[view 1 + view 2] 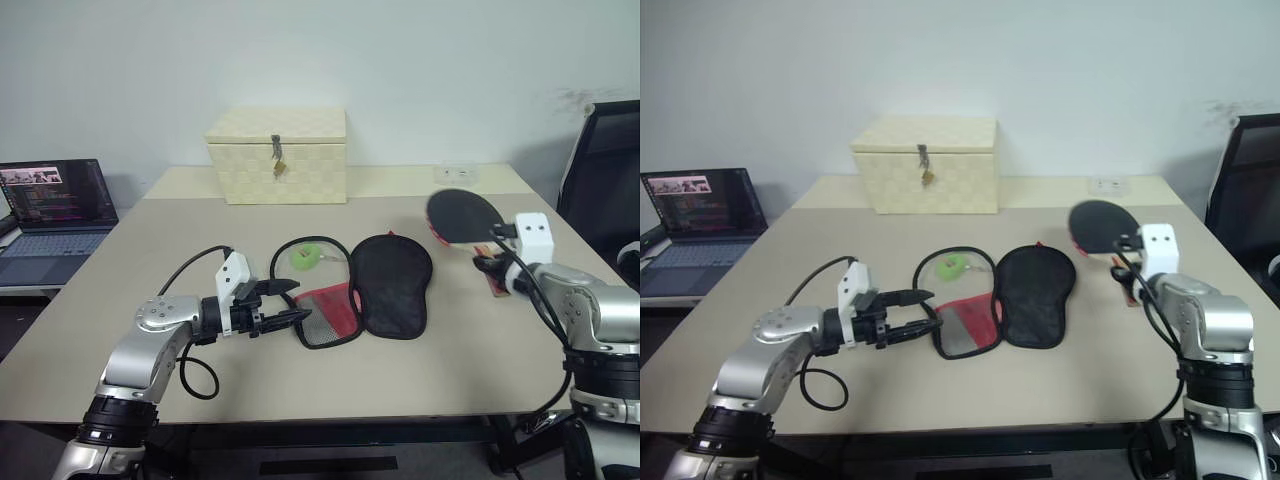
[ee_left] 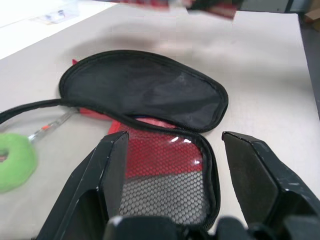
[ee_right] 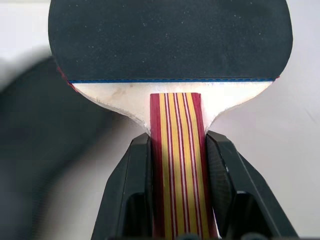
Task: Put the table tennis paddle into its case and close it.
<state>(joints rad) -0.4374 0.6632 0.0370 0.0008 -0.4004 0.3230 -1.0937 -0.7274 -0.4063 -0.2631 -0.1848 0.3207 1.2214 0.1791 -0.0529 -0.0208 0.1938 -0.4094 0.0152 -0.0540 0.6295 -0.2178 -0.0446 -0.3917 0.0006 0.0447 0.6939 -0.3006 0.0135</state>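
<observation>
Paddle case and paddle are apart, so the task is in its early part: the bat is picked up, but insertion and zipping are not yet done.

On the beige desk (image 1: 120, 300), the soft paddle-shaped fabric case (image 1: 365, 290), black with a red lower part and a mesh pocket, lies unzipped and spread open near the middle, its black lid half flopped to the right and its red-and-mesh half to the left. A small round green tag (image 1: 306, 257) lies just beyond it inside the loop of the zipper rim.

At the right, the table tennis paddle (image 1: 463, 214), a round flat bat with black rubber face, red edge and striped wooden handle, is held clear of the desk, well apart from the case. The right gripper (image 3: 176, 165) has its jaws clamped on the handle.

The left gripper (image 1: 288, 303) hangs at the case's near left edge, jaws wide around the mesh half without pinching it.

Left to do, judging by this: carry the bat over, slide it in, fold the lid, run the zipper.
</observation>
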